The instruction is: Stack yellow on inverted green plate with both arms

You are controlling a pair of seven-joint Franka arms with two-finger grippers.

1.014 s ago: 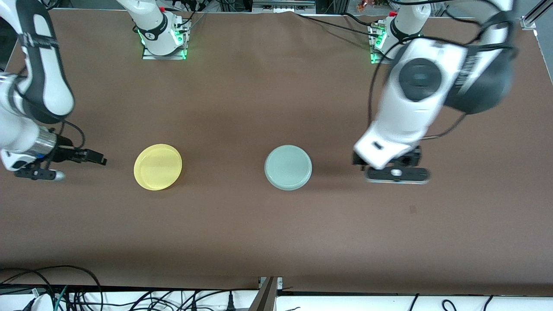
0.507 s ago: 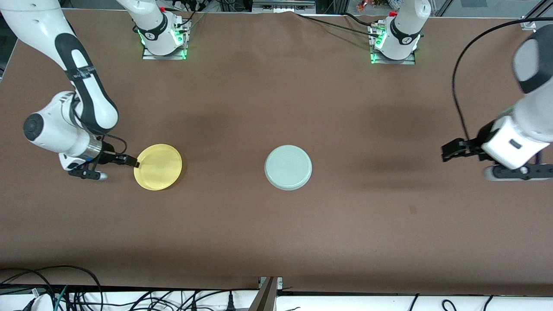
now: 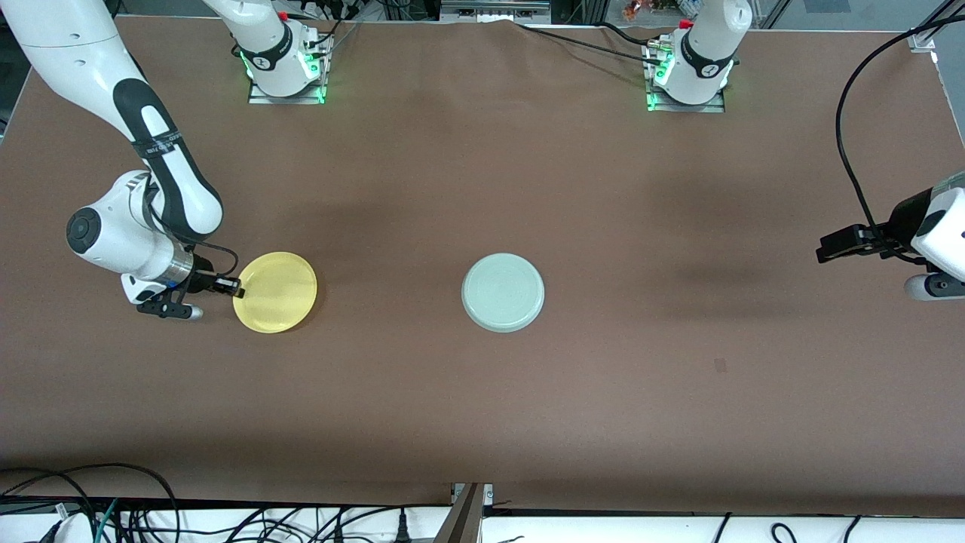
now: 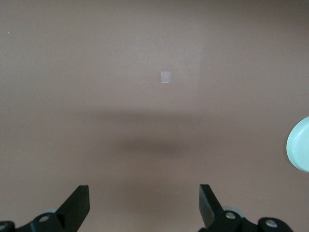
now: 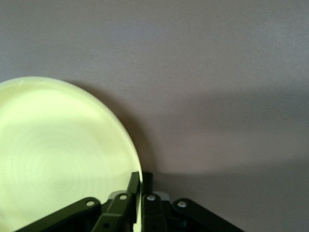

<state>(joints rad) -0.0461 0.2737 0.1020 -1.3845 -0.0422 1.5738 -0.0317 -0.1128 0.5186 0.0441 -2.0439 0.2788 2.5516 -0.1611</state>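
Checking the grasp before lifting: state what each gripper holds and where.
Right gripper is shut on the yellow plate at its rim. Left gripper is open, holding nothing.

High front overview; two close, table-facing wrist views.

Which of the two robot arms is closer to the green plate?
The right. Its gripper grips the yellow plate's rim, beside the green plate; the left gripper hangs at the table's end.

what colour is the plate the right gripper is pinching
Yellow plate, rim in the right gripper; clearest in the front view.
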